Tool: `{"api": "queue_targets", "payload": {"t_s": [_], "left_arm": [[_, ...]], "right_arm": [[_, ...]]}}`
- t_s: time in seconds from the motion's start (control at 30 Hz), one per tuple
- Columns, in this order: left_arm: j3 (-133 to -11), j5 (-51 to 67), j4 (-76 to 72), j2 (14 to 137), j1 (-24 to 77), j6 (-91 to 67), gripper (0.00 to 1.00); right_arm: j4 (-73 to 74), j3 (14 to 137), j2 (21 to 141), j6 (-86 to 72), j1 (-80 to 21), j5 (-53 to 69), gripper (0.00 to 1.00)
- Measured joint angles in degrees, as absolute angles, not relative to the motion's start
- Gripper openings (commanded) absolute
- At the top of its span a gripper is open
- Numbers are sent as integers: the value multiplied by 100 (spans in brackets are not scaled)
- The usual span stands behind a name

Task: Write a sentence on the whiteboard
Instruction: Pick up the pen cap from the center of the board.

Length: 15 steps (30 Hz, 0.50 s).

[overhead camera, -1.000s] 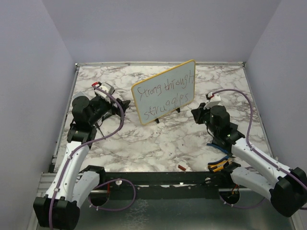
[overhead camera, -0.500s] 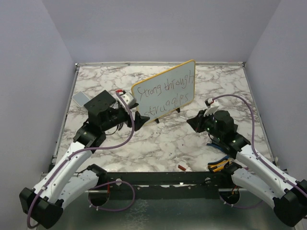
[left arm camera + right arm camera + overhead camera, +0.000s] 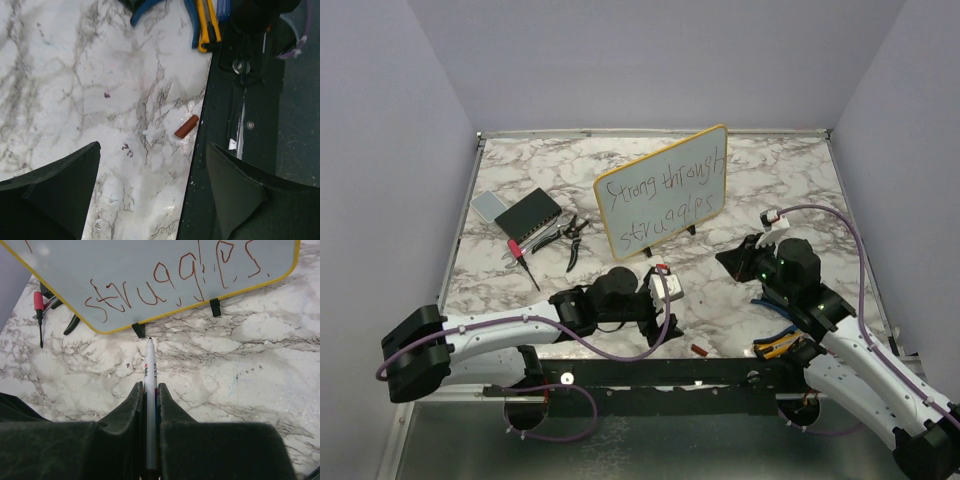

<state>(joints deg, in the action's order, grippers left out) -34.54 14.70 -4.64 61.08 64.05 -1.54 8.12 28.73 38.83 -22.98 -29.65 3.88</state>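
Right gripper [image 3: 148,390] pinches a marker [image 3: 150,367], its tip aimed at the whiteboard [image 3: 660,203] but short of the lower edge. Left gripper [image 3: 152,150] gapes empty, low in front of the whiteboard. The sentence [image 3: 665,178] crosses the propped-up whiteboard in two lines.

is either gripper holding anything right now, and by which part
The right gripper is shut on a marker, pinching its barrel, with the tip sticking out toward the whiteboard. The left gripper is open and holds nothing.
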Motion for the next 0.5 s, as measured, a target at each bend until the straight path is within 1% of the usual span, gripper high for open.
{"api": "queue_targets", "payload": {"t_s": [0.13, 0.3, 0.5], "left_arm": [[-3006, 1372, -1271, 6744, 6539, -392, 86], [-3131, 1398, -1846, 7585, 6654, -395, 86], [-3354, 1588, -2196, 8154, 6772, -226, 86]], "right_arm": [[987, 2873, 3802, -2287, -2965, 386, 1], [1063, 2873, 3479, -2290, -2965, 351, 1], [1066, 2873, 3166, -2292, -2965, 220, 1]]}}
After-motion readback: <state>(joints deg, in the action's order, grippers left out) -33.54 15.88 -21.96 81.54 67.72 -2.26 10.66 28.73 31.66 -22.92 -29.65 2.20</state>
